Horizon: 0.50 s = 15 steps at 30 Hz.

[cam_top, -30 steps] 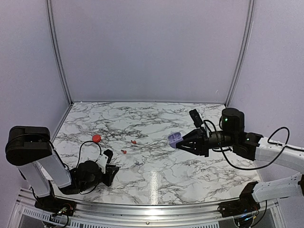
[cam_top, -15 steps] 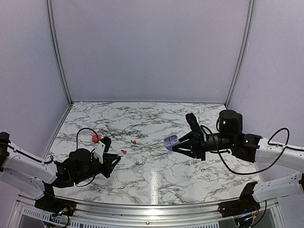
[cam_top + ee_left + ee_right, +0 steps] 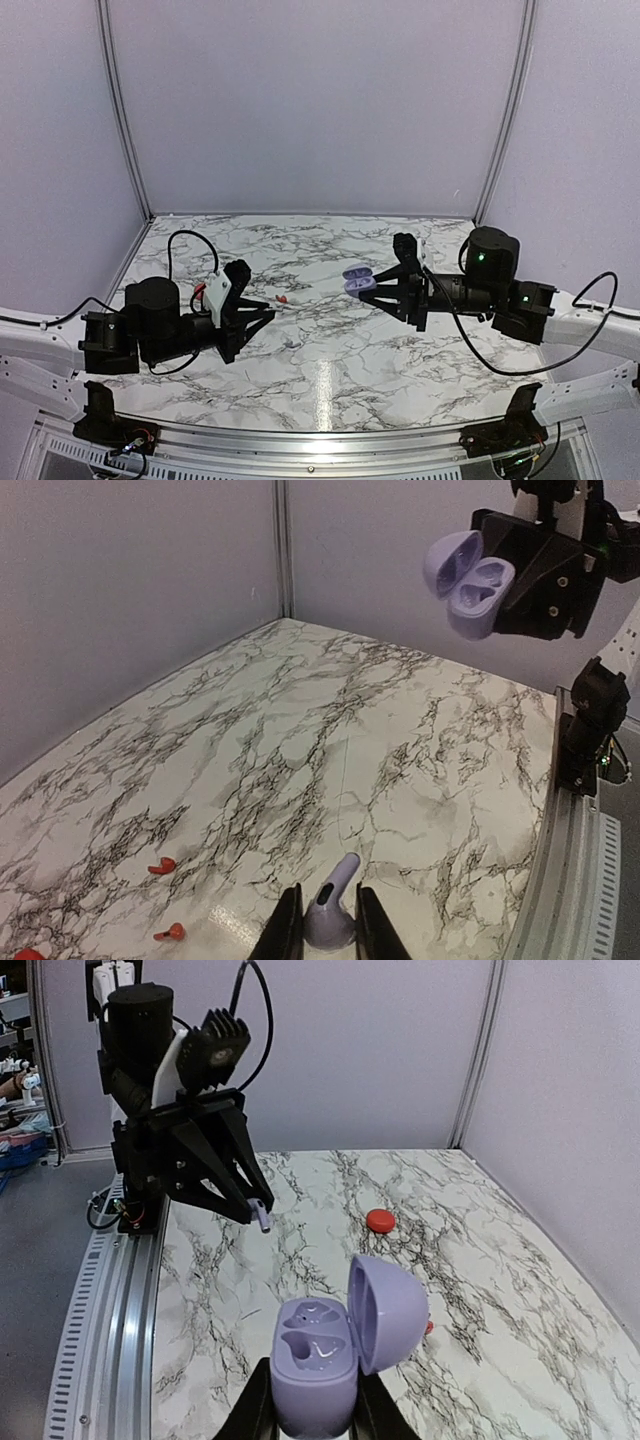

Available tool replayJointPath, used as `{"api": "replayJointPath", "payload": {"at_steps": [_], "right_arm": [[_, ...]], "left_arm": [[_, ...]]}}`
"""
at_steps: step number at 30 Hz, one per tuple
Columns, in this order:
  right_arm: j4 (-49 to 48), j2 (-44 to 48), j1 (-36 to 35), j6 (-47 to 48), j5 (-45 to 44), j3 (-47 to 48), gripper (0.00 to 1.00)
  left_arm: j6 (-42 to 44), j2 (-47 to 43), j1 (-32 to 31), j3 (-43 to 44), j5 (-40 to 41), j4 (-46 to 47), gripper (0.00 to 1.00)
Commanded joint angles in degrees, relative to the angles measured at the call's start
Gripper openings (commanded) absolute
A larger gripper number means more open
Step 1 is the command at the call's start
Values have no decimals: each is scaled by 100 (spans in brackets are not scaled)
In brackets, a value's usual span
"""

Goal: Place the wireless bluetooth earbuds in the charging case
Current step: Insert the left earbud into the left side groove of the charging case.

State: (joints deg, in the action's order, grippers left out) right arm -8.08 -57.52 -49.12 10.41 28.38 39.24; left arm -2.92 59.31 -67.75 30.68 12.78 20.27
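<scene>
Your left end effector (image 3: 328, 928) clenches a lavender earbud (image 3: 335, 895), stem forward; your right end effector (image 3: 312, 1420) grasps the open charging case (image 3: 315, 1360) ahead.

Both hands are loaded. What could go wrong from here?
1. The left hand pinches the earbud by its bulb, stem sticking out; a nudge against the case could twist it loose.
2. The case in the right hand hangs above the table, so pushing may shift it.
3. Its open lid stands beside the sockets and could get bumped.
</scene>
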Motion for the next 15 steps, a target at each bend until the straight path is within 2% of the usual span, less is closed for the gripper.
{"api": "replayJointPath", "payload": {"at_steps": [1, 5, 15], "right_arm": [[61, -102, -180, 249, -245, 303, 0], [123, -188, -411, 359, -437, 312, 0], [106, -234, -715, 612, 66, 270, 0]], "left_arm": [[694, -108, -282, 519, -38, -681, 11], [1045, 43, -567, 1020, 271, -1259, 11], [1646, 218, -1130, 1726, 373, -1856, 10]]}}
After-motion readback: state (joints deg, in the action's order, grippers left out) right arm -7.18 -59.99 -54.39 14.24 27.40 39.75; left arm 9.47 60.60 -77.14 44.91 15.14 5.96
